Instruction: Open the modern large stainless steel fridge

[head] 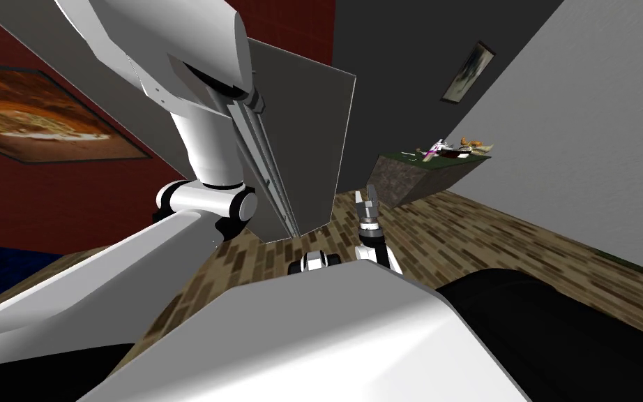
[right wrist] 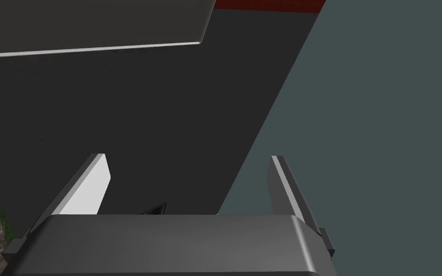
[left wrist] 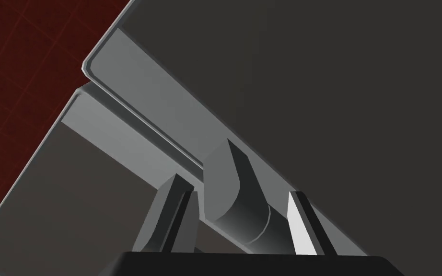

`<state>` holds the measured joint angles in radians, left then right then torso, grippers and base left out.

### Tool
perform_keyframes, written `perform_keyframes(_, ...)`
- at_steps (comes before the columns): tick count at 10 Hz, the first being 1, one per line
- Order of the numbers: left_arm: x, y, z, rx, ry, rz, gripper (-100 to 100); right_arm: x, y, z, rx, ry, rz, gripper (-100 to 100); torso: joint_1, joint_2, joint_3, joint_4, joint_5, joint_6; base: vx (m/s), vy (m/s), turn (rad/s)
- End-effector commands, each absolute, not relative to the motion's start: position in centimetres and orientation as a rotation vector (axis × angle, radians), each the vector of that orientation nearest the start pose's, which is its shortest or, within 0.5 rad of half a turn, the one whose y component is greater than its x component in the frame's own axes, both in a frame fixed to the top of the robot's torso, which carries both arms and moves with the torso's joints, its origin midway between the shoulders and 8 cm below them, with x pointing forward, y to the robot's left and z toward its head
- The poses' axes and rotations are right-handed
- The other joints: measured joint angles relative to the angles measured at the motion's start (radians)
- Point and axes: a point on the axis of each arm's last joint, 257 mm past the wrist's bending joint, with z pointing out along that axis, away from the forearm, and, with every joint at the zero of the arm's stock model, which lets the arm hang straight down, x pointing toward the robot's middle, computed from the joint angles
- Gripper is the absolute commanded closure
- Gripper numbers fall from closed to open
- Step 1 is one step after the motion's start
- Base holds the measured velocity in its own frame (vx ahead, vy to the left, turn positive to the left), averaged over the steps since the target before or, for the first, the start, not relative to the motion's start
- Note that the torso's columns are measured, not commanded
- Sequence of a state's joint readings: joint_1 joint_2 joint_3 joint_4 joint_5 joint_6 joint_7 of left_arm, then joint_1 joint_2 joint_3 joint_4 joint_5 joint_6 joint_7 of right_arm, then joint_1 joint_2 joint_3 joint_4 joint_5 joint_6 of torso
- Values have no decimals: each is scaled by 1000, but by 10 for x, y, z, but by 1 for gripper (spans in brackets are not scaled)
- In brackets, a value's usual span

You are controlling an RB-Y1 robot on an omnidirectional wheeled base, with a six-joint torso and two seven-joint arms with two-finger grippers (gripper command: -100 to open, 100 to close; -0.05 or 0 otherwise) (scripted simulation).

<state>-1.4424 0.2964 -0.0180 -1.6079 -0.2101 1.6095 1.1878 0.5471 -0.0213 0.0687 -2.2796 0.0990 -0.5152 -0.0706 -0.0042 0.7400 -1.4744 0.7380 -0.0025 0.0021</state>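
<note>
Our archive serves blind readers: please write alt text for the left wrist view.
The left pincer is shut on a grey bar handle on the front of the grey fridge. A dark red wall lies beyond the fridge's edge.

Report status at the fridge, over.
Left hand shut on fridge door handle. Right hand open, holding nothing. Cannot tell if door has cracked open. Counter stands off right, apart from fridge.

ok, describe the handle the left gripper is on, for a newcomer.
Start at the tall flat grey fridge by the dark red wall. Beside the seam between its two door panels sits a dark grey rounded bar handle; unlike the flat panels, it juts out, clamped between the fingers of the left gripper.
</note>
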Motion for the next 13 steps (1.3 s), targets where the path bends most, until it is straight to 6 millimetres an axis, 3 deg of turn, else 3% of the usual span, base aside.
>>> perform_keyframes(1, 578, 183, 289, -1849, 468, -1555, 100, 343, -247, 10, 640, 694, 1355, 0, 0, -3, -3, 1, 0, -1, -119, -290, 123)
perform_keyframes(4, 570, 207, 291, -1844, 379, -1504, 100, 343, -247, 10, 640, 694, 1355, 0, 4, 0, 0, 1, 2, -1, -159, -242, 102)
perform_keyframes(5, 572, 203, 294, -1837, 391, -1521, 100, 343, -247, 10, 640, 694, 1355, 0, 0, 4, 4, 0, 1, -1, -69, -116, 36)
perform_keyframes(6, 572, 204, 294, -1837, 385, -1519, -100, 343, -247, 10, 640, 694, 1355, 0, 6, -1, 0, 0, 2, 0, -13, -21, -7)
perform_keyframes(7, 567, 249, 294, -1830, 329, -1474, -100, 343, -247, 10, 640, 695, 1355, 0, 11, -6, -4, -2, 4, -2, -32, -41, -339)
perform_keyframes(8, 565, 263, 297, -1836, 310, -1469, -100, 343, -247, 10, 640, 695, 1355, 0, 8, -6, -4, -2, 4, -2, -38, -30, -457)
perform_keyframes(9, 557, 301, 296, -1824, 260, -1426, -100, 343, -247, 10, 640, 695, 1355, 0, 6, -5, -5, -1, 2, -1, -53, -26, -404)
perform_keyframes(11, 552, 324, 299, -1838, 227, -1418, -100, 343, -247, 10, 640, 695, 1355, 0, 4, -4, -3, -1, 2, -2, -19, -13, -294)
perform_keyframes(12, 539, 363, 298, -1816, 184, -1363, -100, 343, -247, 10, 640, 695, 1355, 0, 5, -4, -3, -1, 3, -3, -14, -32, -312)
perform_keyframes(13, 535, 374, 301, -1817, 165, -1357, -100, 343, -247, 10, 640, 695, 1355, 0, 4, -3, -2, -1, 3, -2, -19, -32, -401)
